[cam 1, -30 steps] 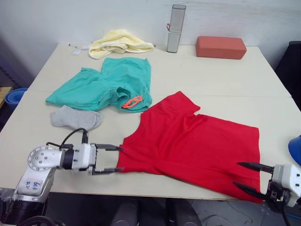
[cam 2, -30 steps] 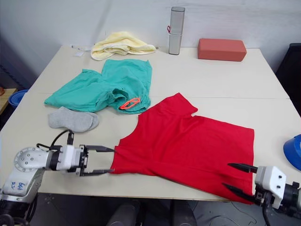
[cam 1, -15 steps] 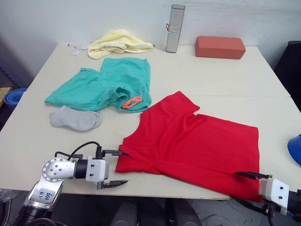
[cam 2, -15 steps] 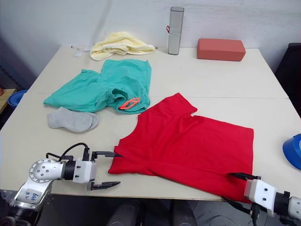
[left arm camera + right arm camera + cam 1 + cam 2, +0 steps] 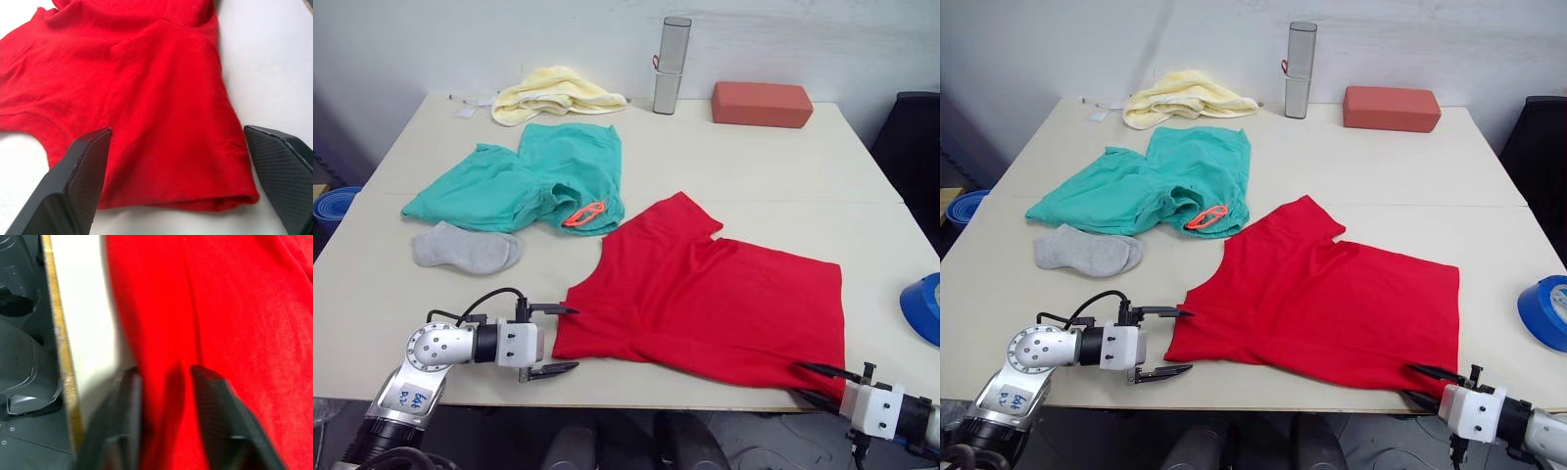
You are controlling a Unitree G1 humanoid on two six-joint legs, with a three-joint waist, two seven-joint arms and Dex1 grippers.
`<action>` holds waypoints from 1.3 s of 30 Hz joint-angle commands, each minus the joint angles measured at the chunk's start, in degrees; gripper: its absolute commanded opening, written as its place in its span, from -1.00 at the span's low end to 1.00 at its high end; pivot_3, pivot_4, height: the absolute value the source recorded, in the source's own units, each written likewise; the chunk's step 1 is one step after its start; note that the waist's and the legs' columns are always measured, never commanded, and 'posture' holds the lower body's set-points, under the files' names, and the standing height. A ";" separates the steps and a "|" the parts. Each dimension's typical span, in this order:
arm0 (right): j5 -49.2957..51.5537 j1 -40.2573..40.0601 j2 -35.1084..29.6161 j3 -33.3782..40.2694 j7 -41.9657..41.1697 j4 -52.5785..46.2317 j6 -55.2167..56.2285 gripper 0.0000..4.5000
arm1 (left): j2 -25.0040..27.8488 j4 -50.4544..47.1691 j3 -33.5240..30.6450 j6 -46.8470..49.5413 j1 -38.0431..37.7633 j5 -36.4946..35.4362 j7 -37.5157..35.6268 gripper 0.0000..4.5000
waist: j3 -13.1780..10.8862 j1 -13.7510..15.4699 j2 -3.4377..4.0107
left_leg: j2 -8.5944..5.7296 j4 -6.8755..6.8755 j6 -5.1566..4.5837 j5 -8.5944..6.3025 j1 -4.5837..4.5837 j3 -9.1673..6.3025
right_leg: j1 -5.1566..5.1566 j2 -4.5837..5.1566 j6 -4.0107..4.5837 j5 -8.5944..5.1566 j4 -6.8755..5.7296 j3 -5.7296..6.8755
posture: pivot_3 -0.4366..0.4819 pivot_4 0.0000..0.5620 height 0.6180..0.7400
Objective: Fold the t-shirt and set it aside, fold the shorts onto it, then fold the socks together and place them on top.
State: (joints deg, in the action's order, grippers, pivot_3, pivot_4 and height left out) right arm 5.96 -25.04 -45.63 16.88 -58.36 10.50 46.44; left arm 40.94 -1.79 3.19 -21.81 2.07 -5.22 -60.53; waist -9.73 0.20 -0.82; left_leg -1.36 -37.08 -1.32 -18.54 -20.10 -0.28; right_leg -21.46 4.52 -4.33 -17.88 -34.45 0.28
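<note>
The red t-shirt (image 5: 715,294) lies spread flat on the near half of the table. My left gripper (image 5: 563,340) is open at its near left corner, one finger on each side of the hem (image 5: 195,196). At the near right corner, my right gripper (image 5: 803,382) is closing on the hem, and red cloth shows between its fingers (image 5: 208,382). The teal-green shorts (image 5: 529,181) with an orange drawstring (image 5: 585,212) lie crumpled at the far left. The grey socks (image 5: 467,250) rest just in front of the shorts.
A pale yellow towel (image 5: 553,93), a silver cylinder (image 5: 669,64) and a red block (image 5: 762,103) stand along the table's far edge. A blue tape roll (image 5: 925,308) sits at the right edge. Both grippers are at the table's near edge (image 5: 61,357).
My right gripper has moved in at the table edge and is closing on the t-shirt's near right hem. My left gripper has opened wider and stays at the near left corner.
</note>
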 commanded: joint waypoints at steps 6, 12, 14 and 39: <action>-0.98 -0.28 -2.23 -3.07 2.19 4.23 -1.75 -1.00 | 1.28 -1.62 1.61 3.10 -0.77 -1.89 -1.20 -0.12 | 0.07 -0.24 -0.13 | 0.00 0.01 -0.07 0.04 0.00 0.06 | 0.00 0.00 0.07 0.01 0.03 -0.04 | -0.05 -0.47 1.00; 4.60 -3.47 -5.04 -3.70 -1.15 3.14 -1.54 -1.00 | 4.13 -5.34 0.51 6.10 -3.81 -8.03 -5.56 -0.99 | -0.09 -0.20 0.17 | 0.01 0.06 -0.11 0.01 -0.05 0.06 | -0.08 0.00 0.12 -0.01 0.08 -0.04 | -0.05 -0.47 1.00; 6.01 -4.39 -6.15 -3.56 -2.27 3.57 -1.09 -1.00 | 5.30 -7.29 0.08 7.07 -5.77 -10.90 -7.53 -0.99 | -0.15 0.01 0.25 | 0.01 0.07 -0.13 -0.02 -0.08 0.04 | -0.09 0.00 0.13 -0.02 0.14 0.00 | -0.05 -0.47 1.00; 24.38 -14.03 -9.90 6.58 -12.62 -11.02 -22.25 0.24 | 9.69 -16.93 -12.18 22.51 -17.17 -23.58 -6.48 0.16 | -0.41 1.17 0.81 | 0.05 0.10 -0.18 -0.10 -0.18 0.04 | -0.12 -0.01 0.20 -0.07 0.30 0.02 | -0.05 -0.47 1.00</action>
State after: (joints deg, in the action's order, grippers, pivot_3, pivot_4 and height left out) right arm 27.38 -37.88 -54.52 20.01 -69.79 2.01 26.66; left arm 50.01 -17.41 -6.10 -1.18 -14.68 -25.73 -66.86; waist -10.14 1.36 -0.01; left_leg -1.31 -36.98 -1.51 -18.64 -20.29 -0.24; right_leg -21.58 4.51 -4.12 -17.95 -34.15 0.30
